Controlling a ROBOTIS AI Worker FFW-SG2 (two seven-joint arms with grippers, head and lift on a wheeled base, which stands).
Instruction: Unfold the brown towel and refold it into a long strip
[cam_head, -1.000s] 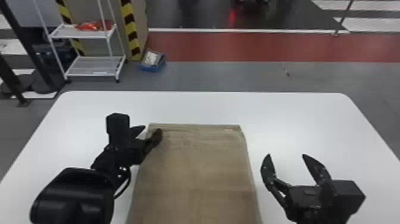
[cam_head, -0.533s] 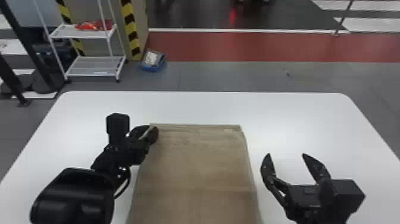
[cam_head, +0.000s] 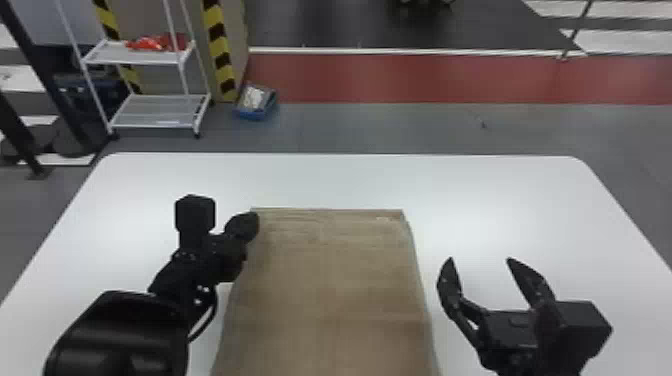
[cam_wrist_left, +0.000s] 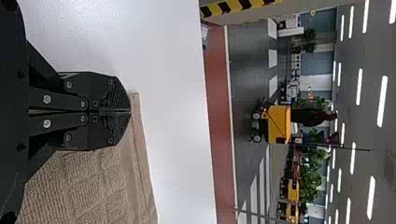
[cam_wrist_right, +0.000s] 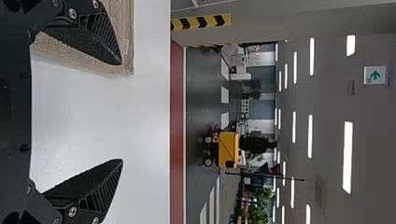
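Containers first. A blue bin (cam_head: 265, 113) is seen on the floor, beyond the left pincer (cam_head: 254, 219) and past the tabletop (cam_head: 475, 185); a whitish item (cam_head: 255, 97) is held in it. A white rack (cam_head: 155, 114) is placed beyond and to the left of that pincer, red items (cam_head: 159, 43) carried on its upper shelf. A yellow box (cam_wrist_left: 279, 124) on wheels is seen in the left wrist view, well beyond the pincer; its contents can't be made out.

Left pincer: closed, fingers pressed together at the brown towel's (cam_head: 325, 290) far left corner; whether cloth is pinched can't be told. Right pincer (cam_head: 480, 260): held open, fingers spread wide, to the right of the towel. The towel is laid on the tabletop between both.

Count: one towel, two pincers, two fingers on each, one bin, one rack with two shelves.
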